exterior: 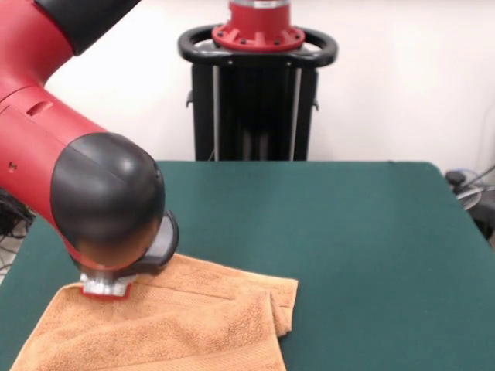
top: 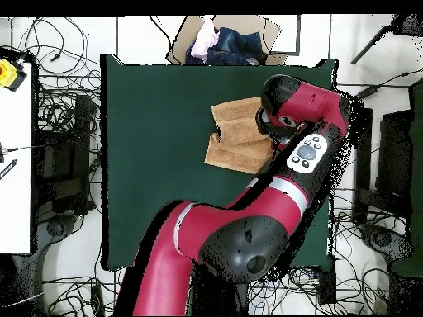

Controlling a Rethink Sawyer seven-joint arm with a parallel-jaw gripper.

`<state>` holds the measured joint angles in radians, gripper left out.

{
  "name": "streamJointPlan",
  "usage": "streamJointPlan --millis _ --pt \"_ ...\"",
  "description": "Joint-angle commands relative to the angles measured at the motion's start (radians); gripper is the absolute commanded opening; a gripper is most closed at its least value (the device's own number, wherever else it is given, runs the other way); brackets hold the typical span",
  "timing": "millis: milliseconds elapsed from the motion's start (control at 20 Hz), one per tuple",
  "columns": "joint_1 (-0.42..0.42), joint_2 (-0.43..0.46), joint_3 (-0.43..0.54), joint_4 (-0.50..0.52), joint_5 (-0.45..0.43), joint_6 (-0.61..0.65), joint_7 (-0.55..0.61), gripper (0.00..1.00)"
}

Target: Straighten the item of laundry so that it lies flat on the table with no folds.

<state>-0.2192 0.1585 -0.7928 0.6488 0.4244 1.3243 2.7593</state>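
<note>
While the gripper [exterior: 106,287] presses the folded towel [exterior: 186,325], finger opening cannot be told; soft, limp terry probably handles best lifted at a corner.

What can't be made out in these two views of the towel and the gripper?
- Gripper: front view shows only its base on the towel; the arm's wrist hides the rest, so open or shut is unknown. Overhead, the arm covers it.
- Towel's near edge: cut off by the front view's bottom edge.
- Towel's side under the arm: hidden overhead.
- Care tag: not visible.
</note>
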Motion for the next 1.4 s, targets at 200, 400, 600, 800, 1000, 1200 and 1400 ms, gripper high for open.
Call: streamJointPlan --millis 200,400,600,800,1000,1200,1400 --pt "0.036 -0.017 -0.024 0.073 -0.148 0.174 0.068 1.00" --pt "0.030 -0.020 -0.012 0.064 -0.174 0.188 0.072 1.00" --pt "0.033 -0.026 -0.014 0.065 -0.211 0.208 0.054 1.00" --pt "0.033 -0.041 -0.023 0.061 -0.258 0.240 0.000 1.00" --pt "0.032 -0.065 -0.006 0.061 -0.271 0.254 0.006 1.00" --pt "0.031 -0.054 0.010 0.057 -0.269 0.212 0.074 1.00" --pt "0.045 -0.055 -0.023 0.057 -0.324 0.274 0.027 1.00"
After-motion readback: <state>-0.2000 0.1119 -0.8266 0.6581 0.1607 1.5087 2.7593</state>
